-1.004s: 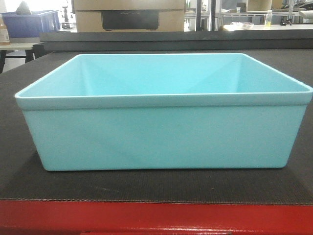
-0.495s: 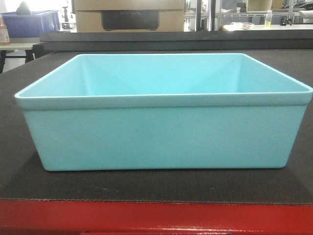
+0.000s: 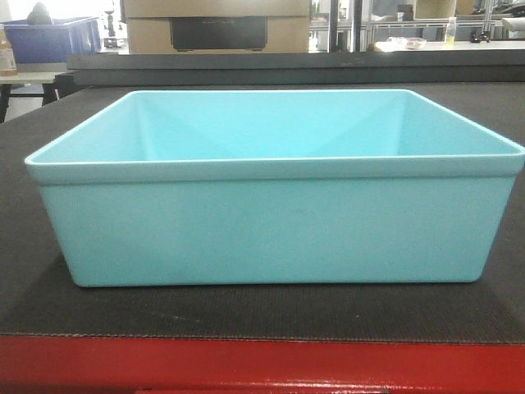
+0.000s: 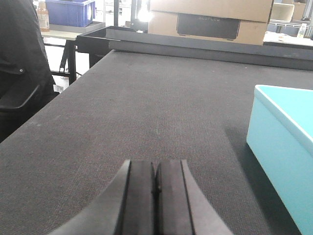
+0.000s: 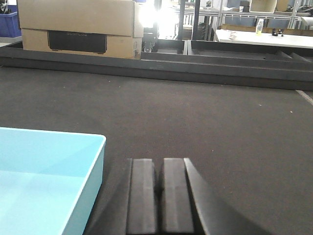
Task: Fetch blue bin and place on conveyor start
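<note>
The blue bin (image 3: 275, 222) was in neither gripper. The left gripper (image 4: 155, 188) had its pads pressed together on nothing, hovering low over the belt with the tub's corner off to its right and apart from it. The right gripper (image 5: 159, 193) was likewise closed and empty, just beside the bin's right wall and rim. The bin sat upright and empty on the conveyor start (image 3: 262, 316), close behind the red frame edge (image 3: 262, 365), its long wall square to the front view. By the look of it the placing was done. The tub seemed light and stiff, with smooth, tapering walls that would likely slip under a side squeeze; the thick flat rim, pinched at the middle of each short end, looked the surer hold. Beyond stood a cardboard box (image 5: 78, 27) and a dark blue crate (image 3: 49, 37).
</note>
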